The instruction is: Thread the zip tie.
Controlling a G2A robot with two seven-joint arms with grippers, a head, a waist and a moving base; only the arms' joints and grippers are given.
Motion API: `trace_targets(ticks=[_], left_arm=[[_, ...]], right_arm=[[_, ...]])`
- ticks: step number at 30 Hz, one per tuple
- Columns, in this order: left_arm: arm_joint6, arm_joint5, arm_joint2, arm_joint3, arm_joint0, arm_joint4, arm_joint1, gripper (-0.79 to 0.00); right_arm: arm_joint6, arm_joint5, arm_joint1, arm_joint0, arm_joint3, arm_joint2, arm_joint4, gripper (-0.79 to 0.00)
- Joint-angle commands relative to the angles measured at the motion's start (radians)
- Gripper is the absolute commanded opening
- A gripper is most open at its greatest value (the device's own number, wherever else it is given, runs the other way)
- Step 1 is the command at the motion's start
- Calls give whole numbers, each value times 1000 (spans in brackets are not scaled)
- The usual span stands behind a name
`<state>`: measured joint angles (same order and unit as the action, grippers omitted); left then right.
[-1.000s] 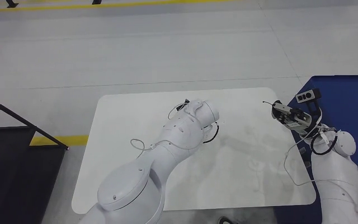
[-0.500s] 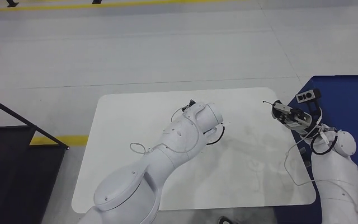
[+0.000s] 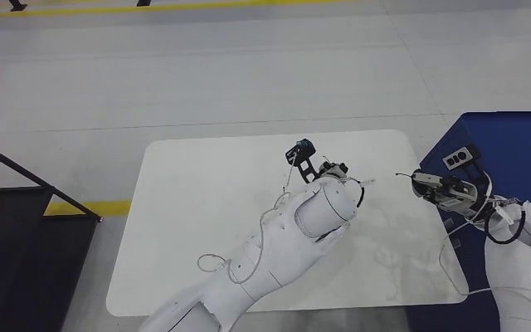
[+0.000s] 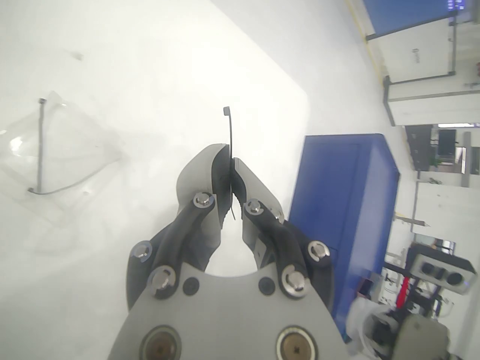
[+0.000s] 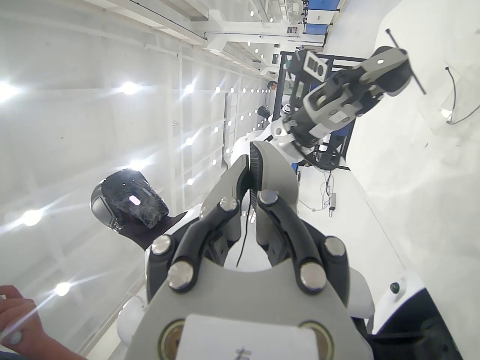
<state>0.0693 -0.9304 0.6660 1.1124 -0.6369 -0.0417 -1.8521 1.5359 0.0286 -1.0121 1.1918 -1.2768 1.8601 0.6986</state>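
My left gripper [image 4: 230,157] is shut on a black zip tie [image 4: 229,132]. The tie's square head sticks out past the fingertips and a short tail shows behind the pads. In the right wrist view that left gripper [image 5: 403,64] hangs above the white table [image 5: 412,174] with the zip tie [image 5: 394,40] crossing its tips. My right gripper [image 5: 249,159] is shut on a thin black strip [image 5: 242,241] that trails back between the fingers. From above, the right gripper [image 3: 417,179] is over the table's right edge, its tip turned toward the left arm, a gap apart.
A clear plastic bag [image 4: 63,159] with another black tie [image 4: 40,144] lies on the white table [image 3: 191,207]. The bag [image 5: 455,108] is on the table to the left of the left gripper in the left wrist view. A blue cabinet [image 3: 489,137] stands off the table's right side. A dark frame [image 3: 33,249] is at the left.
The left arm has swung to the right and turned its wrist, bringing its gripper closer to the right arm. The right gripper has shifted slightly toward the near side.
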Motion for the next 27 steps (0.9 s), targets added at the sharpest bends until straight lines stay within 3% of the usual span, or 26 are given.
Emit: trace_targets(ticks=[1,19,22,27], left_arm=[[-1,1,-1,-38,3,1,0,-785],[4,20,8,-33,-4,2,1,-785],[64,118,50,46,-54,-46,16,-785],[106,246,76,347,-223,-193,61,-785]], right_arm=[[0,0,0,0,0,0,0,-785],[0,23,-1,8,-16,-11,7,-785],[-53,116,2,41,-64,-20,9,-785],[-95,273,16,91,-136,-5,-17,-785]])
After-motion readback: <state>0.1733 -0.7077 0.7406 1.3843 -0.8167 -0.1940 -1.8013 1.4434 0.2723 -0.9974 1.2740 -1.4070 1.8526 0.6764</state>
